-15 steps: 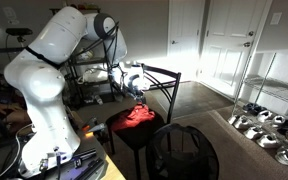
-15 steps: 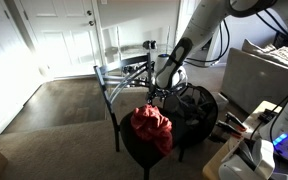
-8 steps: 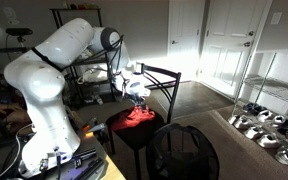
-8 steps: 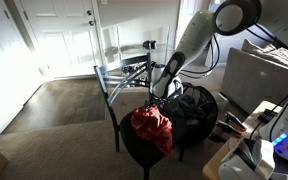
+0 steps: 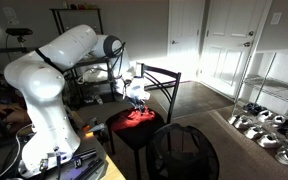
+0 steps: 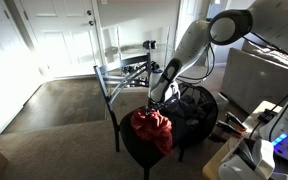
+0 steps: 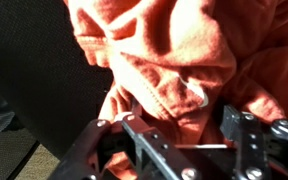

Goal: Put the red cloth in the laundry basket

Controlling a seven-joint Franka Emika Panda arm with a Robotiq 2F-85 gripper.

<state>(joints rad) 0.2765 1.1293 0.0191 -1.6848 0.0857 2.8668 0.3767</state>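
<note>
The red cloth (image 5: 137,117) lies crumpled on a black chair seat (image 5: 119,134); it also shows in an exterior view (image 6: 151,128), draped over the seat's edge. In the wrist view the cloth (image 7: 184,60) fills much of the frame, orange-red and bunched. My gripper (image 7: 182,125) is open just above the cloth, its fingers (image 7: 239,130) spread with fabric below them. In both exterior views the gripper (image 5: 137,98) (image 6: 158,100) hangs right over the cloth. The black laundry basket (image 6: 192,110) stands beside the chair, also in an exterior view (image 5: 182,152).
A metal-framed shelving unit (image 5: 159,75) stands behind the chair. Shoes on a rack (image 5: 264,128) sit by the white doors. A grey sofa (image 6: 269,75) is past the basket. Carpeted floor (image 6: 54,115) lies open toward the door.
The arm has swung down and lowered the gripper toward the cloth; the cloth has not moved.
</note>
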